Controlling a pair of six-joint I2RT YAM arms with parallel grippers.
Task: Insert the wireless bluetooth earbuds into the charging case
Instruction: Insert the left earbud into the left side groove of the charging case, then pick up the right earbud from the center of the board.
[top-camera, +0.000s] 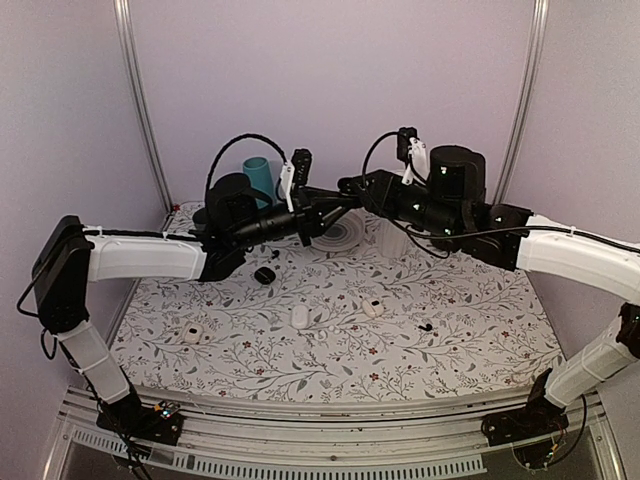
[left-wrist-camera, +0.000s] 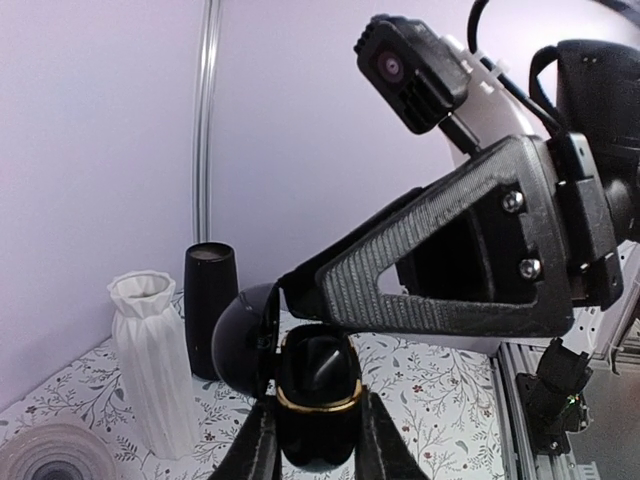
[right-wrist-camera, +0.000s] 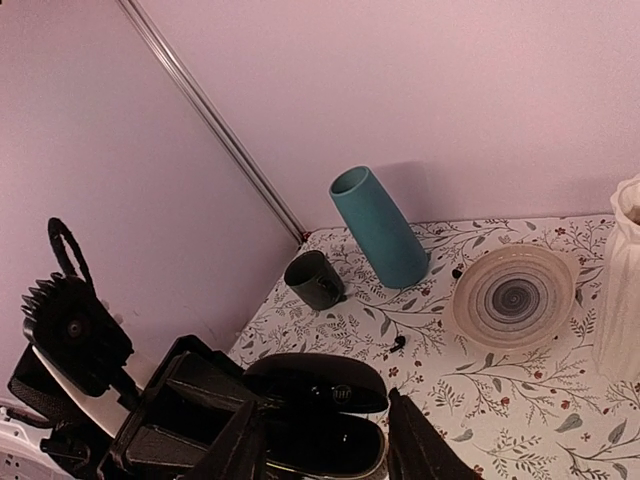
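Note:
My left gripper (left-wrist-camera: 315, 425) is shut on a glossy black charging case (left-wrist-camera: 318, 385) with a gold rim. Its lid is open, and I hold it in the air over the back of the table (top-camera: 330, 222). My right gripper (right-wrist-camera: 325, 440) is open. It hovers at the case (right-wrist-camera: 320, 395), with a finger on each side of it in its wrist view. In the top view the two grippers (top-camera: 318, 215) (top-camera: 347, 187) meet tip to tip. A black earbud (right-wrist-camera: 398, 343) lies on the cloth near the plate, and another (top-camera: 425, 326) lies at the front right. I see no bud in the right fingers.
White cases (top-camera: 192, 333) (top-camera: 300, 316) (top-camera: 373, 308) and a black case (top-camera: 264, 275) lie on the floral cloth. A teal vase (right-wrist-camera: 380, 228), a dark mug (right-wrist-camera: 315, 280), a striped plate (right-wrist-camera: 515, 297), a white ribbed vase (left-wrist-camera: 150, 360) and a black cylinder (left-wrist-camera: 210, 300) stand at the back.

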